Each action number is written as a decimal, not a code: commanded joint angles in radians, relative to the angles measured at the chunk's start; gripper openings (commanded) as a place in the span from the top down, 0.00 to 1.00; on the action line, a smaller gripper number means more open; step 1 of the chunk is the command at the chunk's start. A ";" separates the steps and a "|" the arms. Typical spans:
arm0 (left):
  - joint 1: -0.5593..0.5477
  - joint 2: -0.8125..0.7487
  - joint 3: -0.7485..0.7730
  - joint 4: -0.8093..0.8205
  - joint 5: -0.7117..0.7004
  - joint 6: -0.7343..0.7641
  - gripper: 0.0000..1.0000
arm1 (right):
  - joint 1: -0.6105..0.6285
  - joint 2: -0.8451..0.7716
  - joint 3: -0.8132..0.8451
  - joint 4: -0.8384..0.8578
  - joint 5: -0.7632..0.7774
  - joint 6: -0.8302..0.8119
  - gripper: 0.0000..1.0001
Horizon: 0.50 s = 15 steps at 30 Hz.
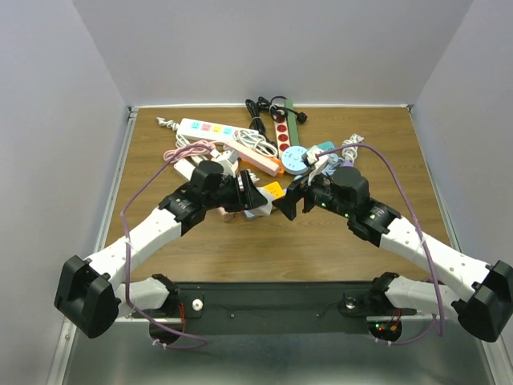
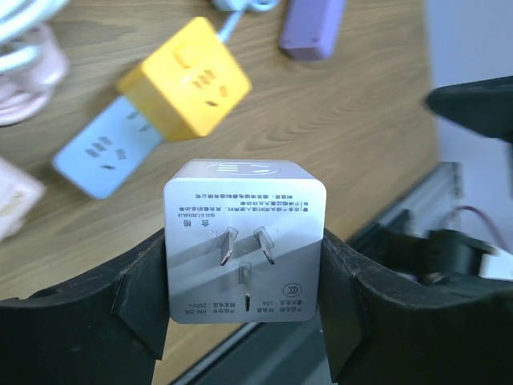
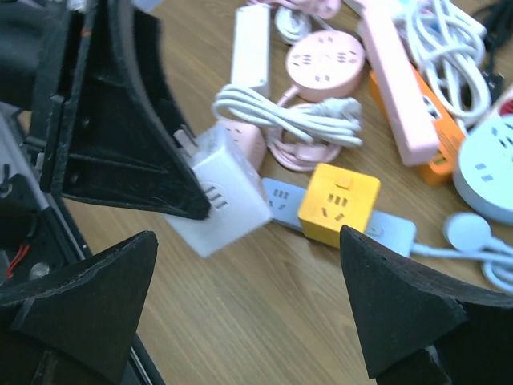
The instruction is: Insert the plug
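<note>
The left pincer (image 2: 244,277) is gripping a white cube plug (image 2: 244,200) by two opposite sides, with its black fingers (image 2: 136,297) pressing flat against the casing. The plug's three metal prongs (image 2: 248,257) are facing back toward the left wrist camera, and the printed label around them is showing upright. The plug is being held up off the wooden table (image 3: 264,321), near its middle and just beside a yellow cube socket (image 3: 338,202) that is sitting on a pale blue power strip (image 3: 280,199). The right pincer (image 3: 248,234) is standing wide and holding nothing, facing the plug from the other side. Beyond the yellow cube, a round pink socket (image 3: 325,60), a bundled white cable (image 3: 288,116), a long pink strip (image 3: 401,88) and an orange strip (image 3: 433,152) are lying close together in a heap
</note>
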<state>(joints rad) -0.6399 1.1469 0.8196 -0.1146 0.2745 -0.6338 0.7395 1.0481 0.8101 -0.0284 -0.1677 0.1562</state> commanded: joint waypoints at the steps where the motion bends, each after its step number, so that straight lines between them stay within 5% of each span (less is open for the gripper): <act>1: 0.037 -0.036 -0.010 0.150 0.227 -0.118 1.00 | -0.002 0.026 -0.005 0.149 -0.171 -0.056 0.01; 15: 0.166 -0.099 -0.145 0.460 0.486 -0.397 1.00 | -0.003 0.016 -0.031 0.222 -0.269 -0.081 0.02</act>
<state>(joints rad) -0.4915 1.0962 0.6765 0.1761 0.6548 -0.9489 0.7395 1.0950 0.8028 0.1249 -0.4007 0.0921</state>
